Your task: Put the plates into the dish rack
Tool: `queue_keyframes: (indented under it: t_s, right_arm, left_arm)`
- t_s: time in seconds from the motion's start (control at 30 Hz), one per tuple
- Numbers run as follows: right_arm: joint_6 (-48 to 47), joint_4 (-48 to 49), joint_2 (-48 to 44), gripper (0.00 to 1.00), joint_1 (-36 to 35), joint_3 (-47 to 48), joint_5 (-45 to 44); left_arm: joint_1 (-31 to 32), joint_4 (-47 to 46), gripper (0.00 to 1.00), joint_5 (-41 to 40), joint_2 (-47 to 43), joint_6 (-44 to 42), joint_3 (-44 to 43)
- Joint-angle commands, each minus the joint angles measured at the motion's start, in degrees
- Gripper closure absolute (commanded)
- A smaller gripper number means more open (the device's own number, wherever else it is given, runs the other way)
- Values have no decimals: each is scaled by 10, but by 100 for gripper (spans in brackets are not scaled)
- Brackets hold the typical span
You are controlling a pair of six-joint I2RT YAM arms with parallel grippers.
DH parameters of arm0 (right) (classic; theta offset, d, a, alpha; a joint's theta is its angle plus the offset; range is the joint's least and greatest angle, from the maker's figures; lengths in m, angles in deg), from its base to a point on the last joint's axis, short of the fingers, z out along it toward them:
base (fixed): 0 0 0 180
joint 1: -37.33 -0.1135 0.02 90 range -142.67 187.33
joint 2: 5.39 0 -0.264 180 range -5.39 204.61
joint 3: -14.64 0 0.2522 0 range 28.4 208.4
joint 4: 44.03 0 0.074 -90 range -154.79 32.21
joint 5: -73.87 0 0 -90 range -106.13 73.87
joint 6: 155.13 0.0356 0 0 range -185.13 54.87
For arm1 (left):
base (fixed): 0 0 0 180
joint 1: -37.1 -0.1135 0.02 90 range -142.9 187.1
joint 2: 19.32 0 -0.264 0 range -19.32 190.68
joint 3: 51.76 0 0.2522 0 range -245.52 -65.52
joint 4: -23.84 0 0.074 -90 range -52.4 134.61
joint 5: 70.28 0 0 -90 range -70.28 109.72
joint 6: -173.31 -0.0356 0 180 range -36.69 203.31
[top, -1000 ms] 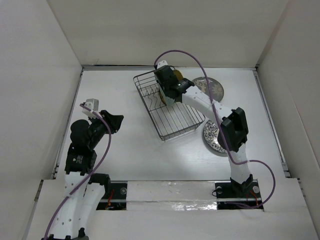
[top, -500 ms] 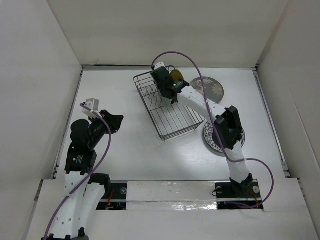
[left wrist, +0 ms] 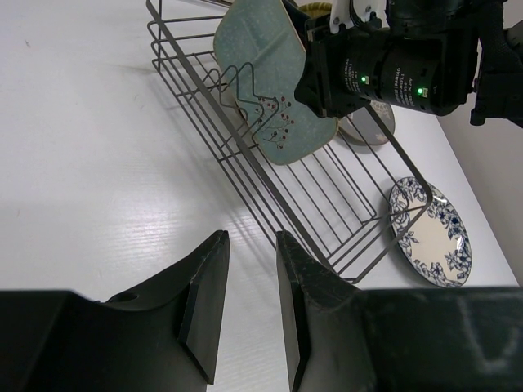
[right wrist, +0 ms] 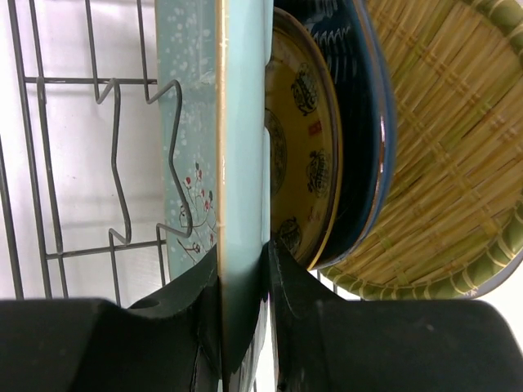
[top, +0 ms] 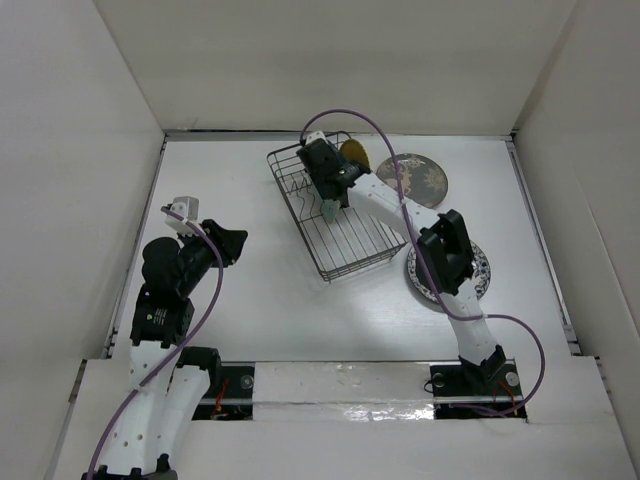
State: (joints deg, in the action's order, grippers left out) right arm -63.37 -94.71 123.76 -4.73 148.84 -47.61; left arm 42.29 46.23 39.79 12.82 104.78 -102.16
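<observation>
The dark wire dish rack stands in the middle of the table. My right gripper reaches into its far end, shut on the rim of the pale mint rectangular dish, which stands on edge against the upright tines. Behind it stand a yellow round plate, the dark blue dish and a woven yellow plate. The grey deer plate and the blue-and-white plate lie on the table to the right of the rack. My left gripper is open and empty, left of the rack.
The left wrist view shows the rack's near wall, the mint dish and the blue-and-white plate. White walls enclose the table. My right arm's forearm crosses over the rack's right side and part of the blue-and-white plate.
My right gripper has moved a little to the left with the mint dish, deeper into the rack. The left arm has not moved.
</observation>
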Motion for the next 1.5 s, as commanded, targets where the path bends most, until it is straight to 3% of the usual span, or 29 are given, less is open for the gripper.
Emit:
queue_keyframes:
  t_s: [0.0, 0.03, 0.17, 0.23, 0.47, 0.5, 0.53, 0.57, 0.63, 0.7, 0.8, 0.9, 1.03, 1.13, 1.33, 1.47]
  right_arm:
    - [9, 34, -4, 91, 1, 39, -8]
    - [11, 34, -4, 80, 1, 39, -8]
    - [18, 57, -34, 53, 1, 28, -6]
    - [17, 76, -49, 48, 1, 19, -4]
    - [28, 129, -157, 46, 7, -62, 20]
    - [32, 157, -176, 47, 15, -84, 28]
    - [39, 177, -225, 56, 21, -112, 41]
    - [46, 205, -254, 67, 30, -186, 68]
    - [83, 308, -353, 100, 75, -281, 107]
    - [139, 421, -413, 100, 120, -423, 167]
    - [219, 465, -466, 100, 227, -538, 208]
    - [267, 493, -450, 94, 331, -583, 268]
    - [318, 508, -391, 45, 413, -604, 310]
    - [358, 541, -345, 33, 448, -619, 334]
    - [421, 599, -249, 34, 485, -624, 427]
    - [439, 612, -182, 41, 485, -597, 498]
  left_arm:
    - [3, -18, 73, 1, 1, -6, -25]
    - [3, -18, 73, 1, 1, -6, -24]
    - [3, -17, 73, 1, 2, -6, -24]
    - [3, -17, 73, 1, 3, -6, -24]
    - [3, -17, 73, -2, 6, -6, -24]
    - [3, -17, 73, -1, 6, -5, -25]
    - [3, -16, 73, -3, 6, -6, -25]
    - [3, -16, 73, -3, 6, -6, -25]
    - [3, -13, 74, -6, 3, -6, -25]
    - [3, -12, 76, -8, 0, -6, -25]
    - [3, -11, 89, -16, -8, -7, -26]
    - [3, -10, 100, -20, -10, -7, -26]
    - [3, -12, 100, -21, -10, -7, -27]
    - [3, -11, 100, -18, -10, -7, -27]
    - [3, -13, 82, -11, -10, -6, -28]
    - [3, -13, 80, -12, -9, -6, -27]
